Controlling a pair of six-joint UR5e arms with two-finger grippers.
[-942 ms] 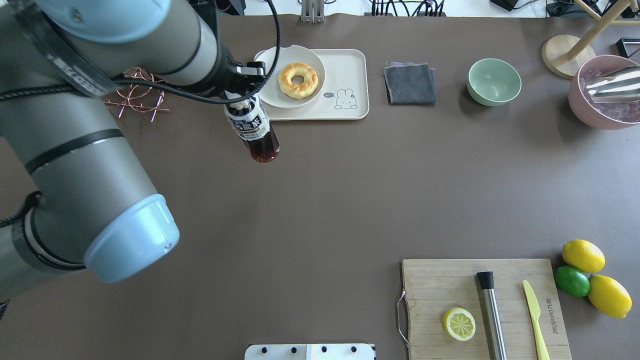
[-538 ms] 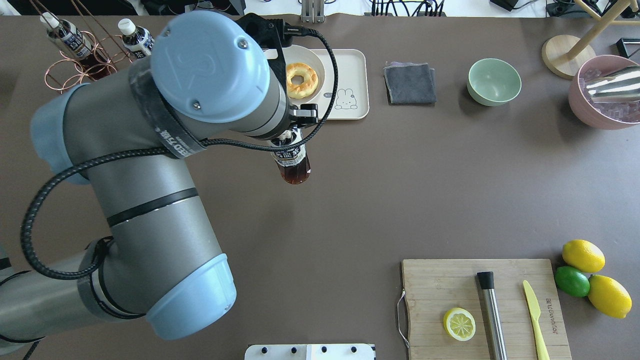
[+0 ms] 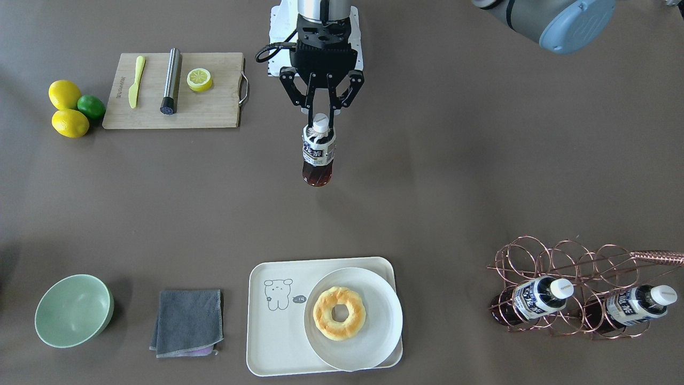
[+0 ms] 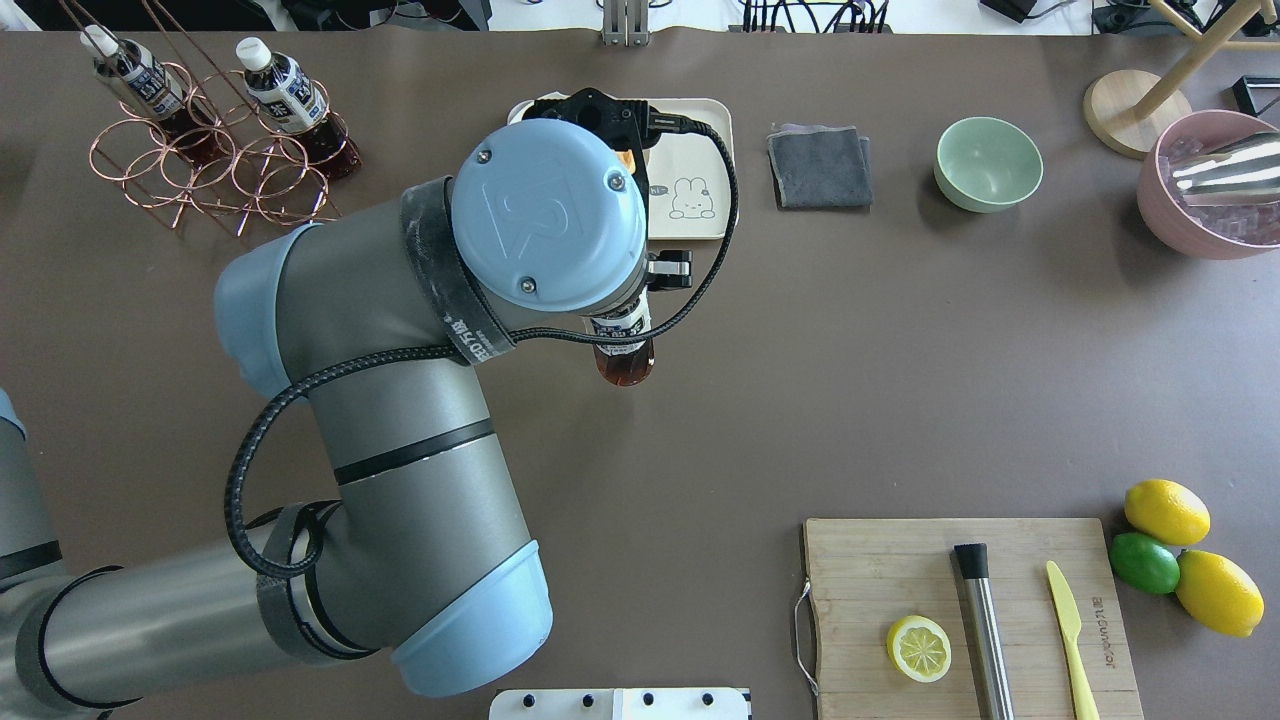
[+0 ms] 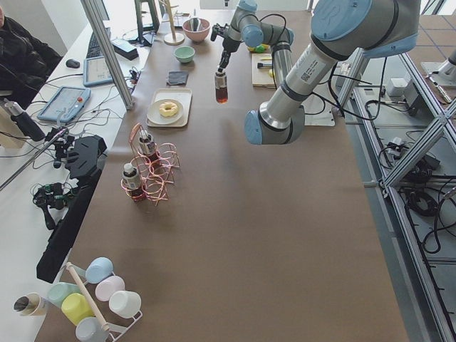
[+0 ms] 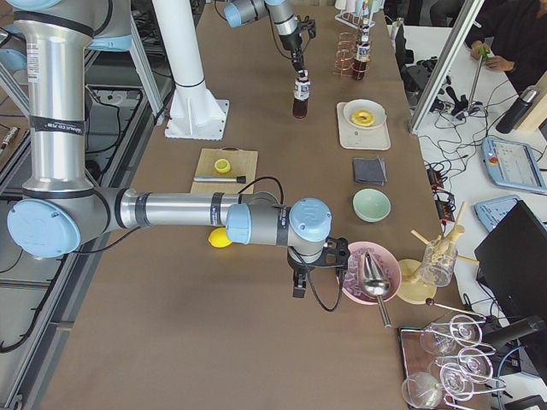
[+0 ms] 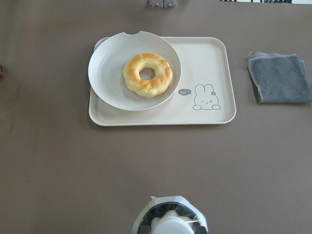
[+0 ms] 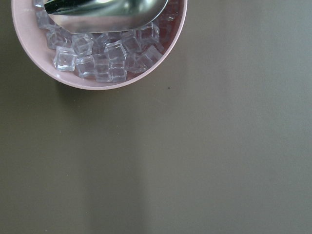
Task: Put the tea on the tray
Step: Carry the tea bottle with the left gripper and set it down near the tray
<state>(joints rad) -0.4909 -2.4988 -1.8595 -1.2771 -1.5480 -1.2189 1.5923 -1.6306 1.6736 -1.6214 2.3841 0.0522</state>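
Note:
My left gripper is shut on the white cap of the tea, a small bottle of dark red-brown liquid that hangs upright over the bare table. The cream tray with its cartoon drawing lies farther from the robot, and the bottle is short of its near rim. In the overhead view my left arm covers part of the tray, with the tea showing under the wrist. The left wrist view has the cap at the bottom and the tray ahead. My right gripper shows only from the side, so I cannot tell its state.
A white plate with a doughnut fills the tray's half nearest the copper rack, which holds two more bottles. A grey cloth and green bowl lie to the right of the tray. A pink bowl of ice sits ahead of the right wrist.
The left arm has carried the bottle to the right and toward the robot, from beside the tray's left corner to a spot in front of the tray.

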